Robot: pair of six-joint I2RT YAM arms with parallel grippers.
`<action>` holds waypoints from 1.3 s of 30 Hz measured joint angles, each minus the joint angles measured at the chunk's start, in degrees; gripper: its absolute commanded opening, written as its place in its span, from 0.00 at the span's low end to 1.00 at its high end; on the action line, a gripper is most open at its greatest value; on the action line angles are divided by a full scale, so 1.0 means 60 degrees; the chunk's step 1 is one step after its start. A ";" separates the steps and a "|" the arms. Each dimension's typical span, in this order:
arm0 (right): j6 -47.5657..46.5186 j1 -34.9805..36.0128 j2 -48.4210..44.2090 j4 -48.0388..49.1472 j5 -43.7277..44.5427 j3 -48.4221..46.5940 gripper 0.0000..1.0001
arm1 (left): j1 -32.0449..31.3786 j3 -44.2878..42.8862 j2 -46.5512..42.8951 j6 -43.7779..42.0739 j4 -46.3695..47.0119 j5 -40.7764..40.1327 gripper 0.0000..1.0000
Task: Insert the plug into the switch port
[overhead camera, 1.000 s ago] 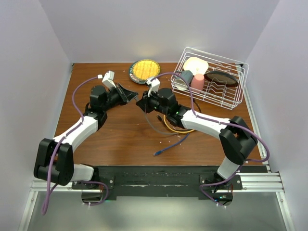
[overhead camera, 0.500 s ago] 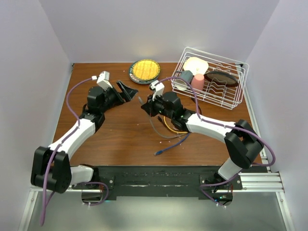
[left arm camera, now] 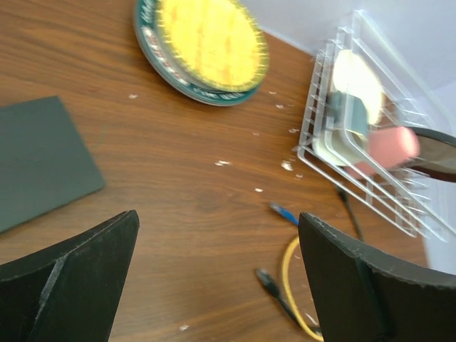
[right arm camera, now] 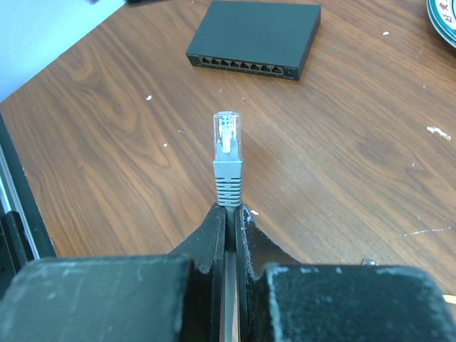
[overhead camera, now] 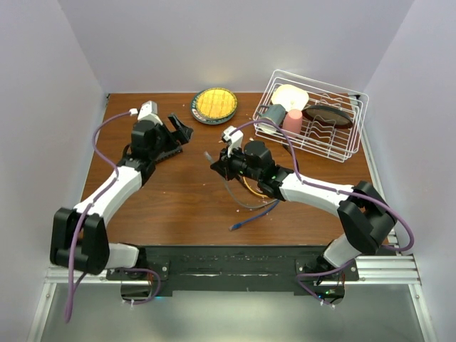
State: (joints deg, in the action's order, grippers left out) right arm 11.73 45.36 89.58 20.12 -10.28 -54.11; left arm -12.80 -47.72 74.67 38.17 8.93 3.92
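Note:
The switch (right arm camera: 256, 32) is a flat black box on the brown table, with its row of ports (right arm camera: 242, 68) facing my right gripper. A corner of the switch (left arm camera: 43, 160) shows at the left of the left wrist view. My right gripper (right arm camera: 231, 210) is shut on a grey cable just behind the clear-tipped grey plug (right arm camera: 227, 153), which points at the ports from a distance. From above, the right gripper (overhead camera: 216, 165) sits mid-table. My left gripper (overhead camera: 179, 127) stands open and holds nothing, and the left gripper (left arm camera: 217, 216) hangs over bare wood beside the switch.
A round yellow-centred plate (overhead camera: 214, 105) lies at the back centre. A white wire rack (overhead camera: 311, 121) with cups and dishes stands at the back right. Loose cables lie under the right arm: a yellow loop (overhead camera: 249, 182) and a blue-plugged lead (overhead camera: 234, 226).
My left gripper has opened and drawn back to the left, away from the plug. My right gripper has shifted slightly nearer, still gripping the plug's cable.

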 measured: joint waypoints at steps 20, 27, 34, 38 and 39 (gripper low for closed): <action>0.0273 0.0000 -0.0204 -0.0047 -0.0233 0.0780 0.00 | 0.0568 -0.6171 0.6284 -0.2626 -0.5217 -0.4870 1.00; 0.0605 0.0000 -0.0856 -0.0127 -0.0310 0.1614 0.00 | 0.1490 -0.6408 0.6972 -0.2750 -0.5173 -0.4590 1.00; 0.0805 0.0000 -0.1180 -0.0138 -0.0452 0.2182 0.00 | 0.1847 -0.6601 0.7457 -0.2769 -0.4856 -0.4237 1.00; 0.0834 0.0000 -0.1249 -0.0135 -0.0459 0.2320 0.00 | 0.1887 -0.6543 0.7799 -0.2790 -0.4430 -0.3548 0.99; 0.0838 0.0000 -0.1249 -0.0138 -0.0459 0.2342 0.00 | 0.1887 -0.6441 0.7843 -0.2790 -0.4313 -0.3333 0.98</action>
State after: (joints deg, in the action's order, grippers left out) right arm 16.75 45.36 82.08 19.29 -13.04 -40.05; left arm -1.48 -86.37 121.73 21.43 -16.95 -16.08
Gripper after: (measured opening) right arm 0.036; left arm 0.993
